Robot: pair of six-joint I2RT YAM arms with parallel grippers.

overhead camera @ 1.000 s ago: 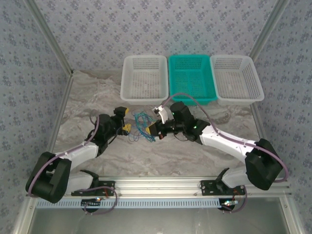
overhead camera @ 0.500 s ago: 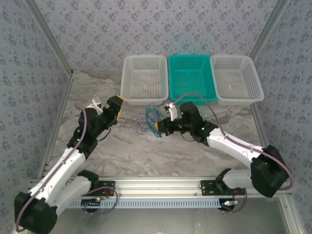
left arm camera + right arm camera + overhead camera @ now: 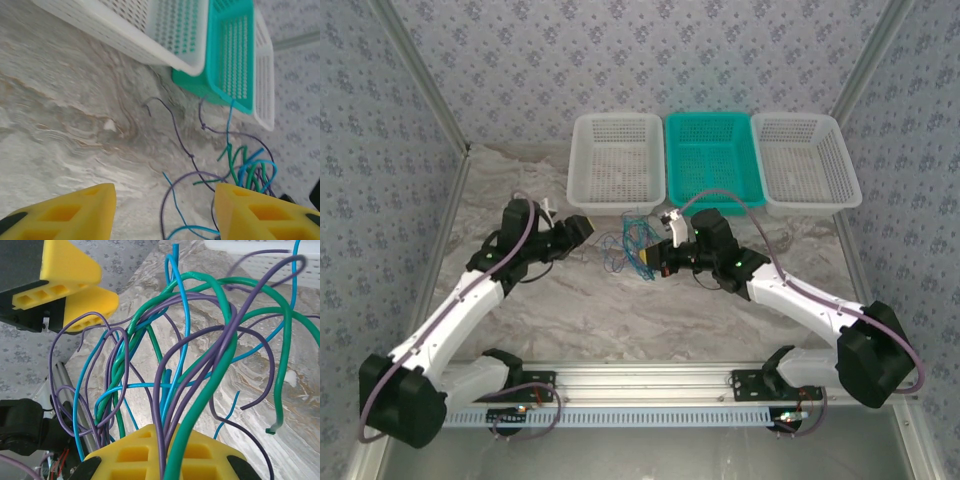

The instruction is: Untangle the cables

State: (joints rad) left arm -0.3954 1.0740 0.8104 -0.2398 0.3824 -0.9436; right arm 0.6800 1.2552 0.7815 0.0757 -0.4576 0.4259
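The right gripper (image 3: 650, 262) is clamped tight on the cables (image 3: 628, 242), with purple, green and blue strands fanning out ahead of its tips in one knot. Facing it, the left gripper (image 3: 164, 194) has its jaws partly apart. A purple and a blue loop lie between them, unpinched. No strand looks separated, so I'd say nearly all the work remains.

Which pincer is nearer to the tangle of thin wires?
Right. The right pincer is shut on the tangle of wires, strands running out of its grip. The left pincer is open, beside the tangle's left edge.
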